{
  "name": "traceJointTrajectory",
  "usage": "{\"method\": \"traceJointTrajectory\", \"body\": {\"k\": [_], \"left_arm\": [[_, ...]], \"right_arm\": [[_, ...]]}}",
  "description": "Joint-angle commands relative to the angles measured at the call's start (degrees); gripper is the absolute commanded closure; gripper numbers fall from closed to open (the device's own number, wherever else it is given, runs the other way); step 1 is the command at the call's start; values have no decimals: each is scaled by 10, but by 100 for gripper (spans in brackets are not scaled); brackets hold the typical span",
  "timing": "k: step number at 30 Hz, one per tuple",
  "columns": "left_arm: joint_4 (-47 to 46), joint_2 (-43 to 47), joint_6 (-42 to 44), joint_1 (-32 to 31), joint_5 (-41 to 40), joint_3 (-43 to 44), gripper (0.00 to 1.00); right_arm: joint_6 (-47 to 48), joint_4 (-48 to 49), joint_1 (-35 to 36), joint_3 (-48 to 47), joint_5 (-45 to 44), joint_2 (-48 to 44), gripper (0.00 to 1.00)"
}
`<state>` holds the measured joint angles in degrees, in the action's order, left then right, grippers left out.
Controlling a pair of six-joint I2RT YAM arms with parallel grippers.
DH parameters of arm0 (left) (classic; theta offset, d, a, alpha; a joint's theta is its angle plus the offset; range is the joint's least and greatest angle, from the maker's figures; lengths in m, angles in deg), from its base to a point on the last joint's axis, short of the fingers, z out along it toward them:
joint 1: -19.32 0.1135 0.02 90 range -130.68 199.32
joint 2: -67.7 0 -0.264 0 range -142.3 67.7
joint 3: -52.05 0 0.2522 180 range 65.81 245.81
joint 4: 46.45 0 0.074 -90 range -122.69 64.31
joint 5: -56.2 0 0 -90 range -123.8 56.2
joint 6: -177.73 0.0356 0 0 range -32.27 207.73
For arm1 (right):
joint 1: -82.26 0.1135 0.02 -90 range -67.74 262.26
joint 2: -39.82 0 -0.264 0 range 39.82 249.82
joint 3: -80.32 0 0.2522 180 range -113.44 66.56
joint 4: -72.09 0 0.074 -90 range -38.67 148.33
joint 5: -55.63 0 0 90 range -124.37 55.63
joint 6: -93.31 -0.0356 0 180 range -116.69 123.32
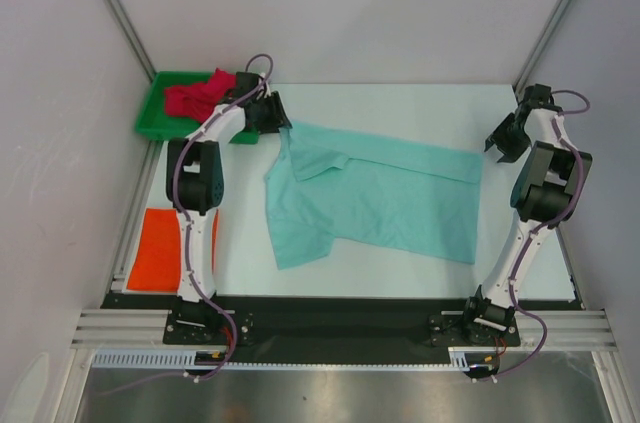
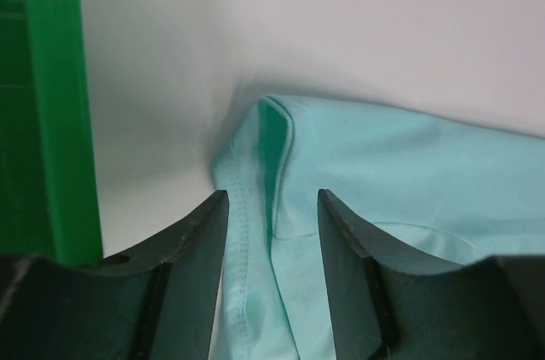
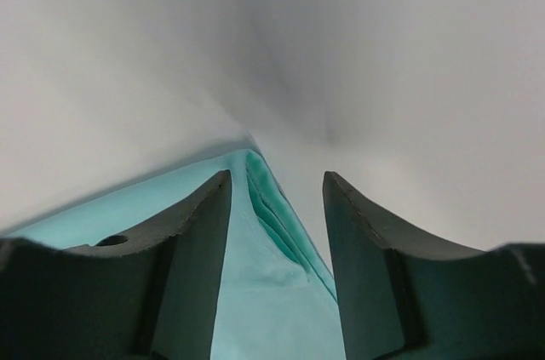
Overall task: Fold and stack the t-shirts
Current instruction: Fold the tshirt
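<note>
Mostly flat, the mint shirt (image 1: 380,198) lay creased, one flap folded over. The left gripper (image 2: 272,207) and right gripper (image 3: 277,194) stood parted over its eleven and two o'clock corners, clamping nothing.

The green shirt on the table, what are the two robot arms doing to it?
They are folding shirts. The mint green shirt lies spread on the table. The left tool is open at its far left corner and the right tool is open at its far right corner, with cloth between the fingers of each. An orange shirt lies flat beside the left arm, and a red shirt is bunched in the green tray.
</note>
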<state>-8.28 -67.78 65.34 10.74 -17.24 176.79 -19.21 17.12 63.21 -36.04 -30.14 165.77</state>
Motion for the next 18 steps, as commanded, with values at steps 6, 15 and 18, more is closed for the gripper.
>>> {"method": "traceJointTrajectory", "body": {"k": [6, 15, 18], "left_arm": [[-31, 135, 21, -29, 69, -87, 47], [-59, 188, 23, -47, 112, -202, 50], [-57, 208, 32, -47, 111, -231, 49]], "right_arm": [[6, -16, 23, 20, 6, -91, 40], [-21, 58, 80, 133, 67, -98, 52], [-4, 59, 75, 142, 44, -90, 54]]}}
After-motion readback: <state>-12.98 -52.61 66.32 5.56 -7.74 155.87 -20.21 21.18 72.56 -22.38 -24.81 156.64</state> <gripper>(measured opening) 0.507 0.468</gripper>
